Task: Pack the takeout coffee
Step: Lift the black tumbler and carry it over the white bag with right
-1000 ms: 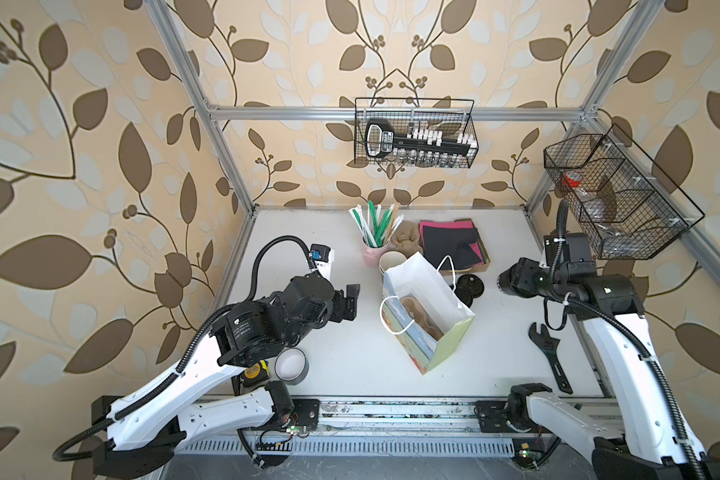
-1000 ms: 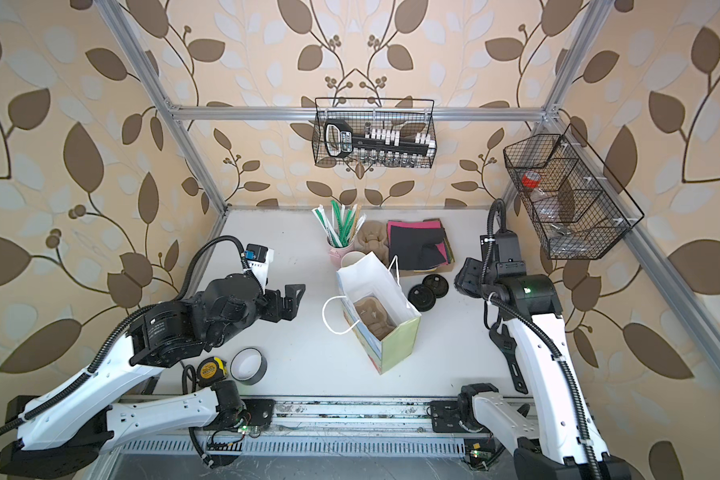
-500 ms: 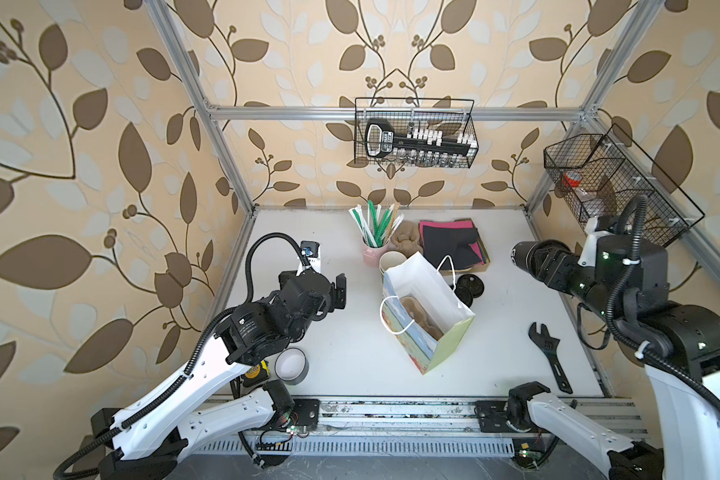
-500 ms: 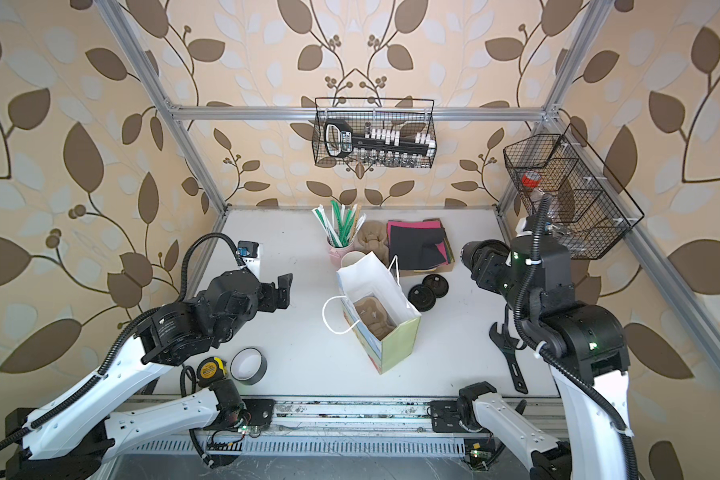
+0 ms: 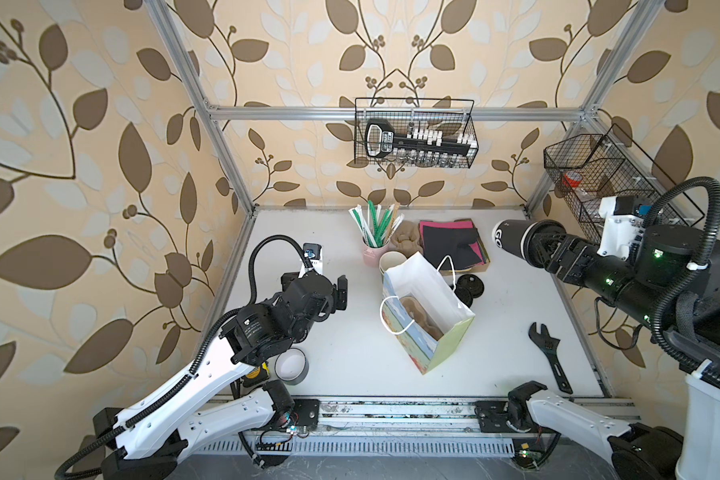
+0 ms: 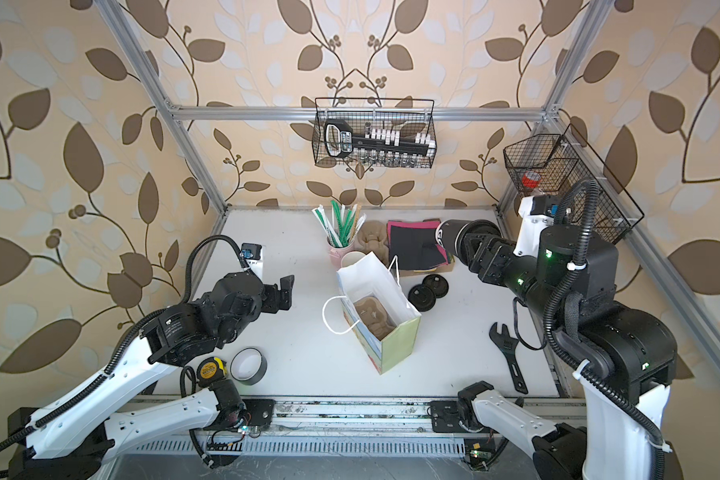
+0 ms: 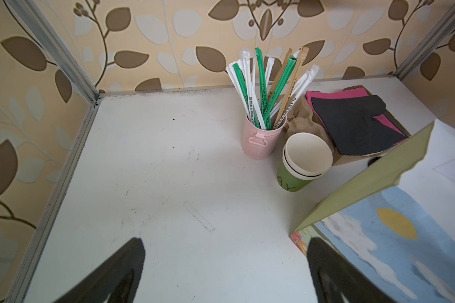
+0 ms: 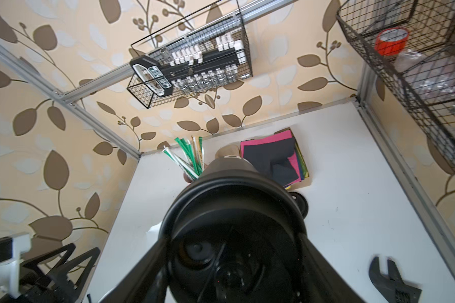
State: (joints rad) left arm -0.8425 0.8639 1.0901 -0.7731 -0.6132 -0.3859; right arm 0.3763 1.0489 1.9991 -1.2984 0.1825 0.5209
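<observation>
The takeout coffee (image 5: 512, 242) (image 6: 454, 239) is a dark cup with white letters and a round black lid. It hangs in the air on its side over the table's back right, base pointing left. My right gripper (image 5: 538, 249) (image 6: 474, 246) is shut on its lid end. In the right wrist view the black lid (image 8: 231, 210) fills the space between the fingers (image 8: 153, 258). A paper bag (image 5: 416, 286) (image 6: 375, 286) stands open mid-table with a cardboard carrier (image 5: 422, 316) inside. My left gripper (image 5: 338, 297) (image 6: 284, 291) (image 7: 225, 262) hovers open and empty left of the bag.
Behind the bag stand a stack of green cups (image 5: 391, 262) (image 7: 300, 168), a pink tin of straws (image 5: 373, 249) and napkins (image 5: 449, 241). Loose black lids (image 5: 470, 286) lie right of the bag. A wrench (image 5: 549, 353) lies front right, a tape roll (image 5: 292, 365) front left. Wire baskets (image 5: 599, 174) hang on the walls.
My right arm has lifted the cup from near the loose lids high above the table's right side. My left gripper has drawn back a little to the left, still open.
</observation>
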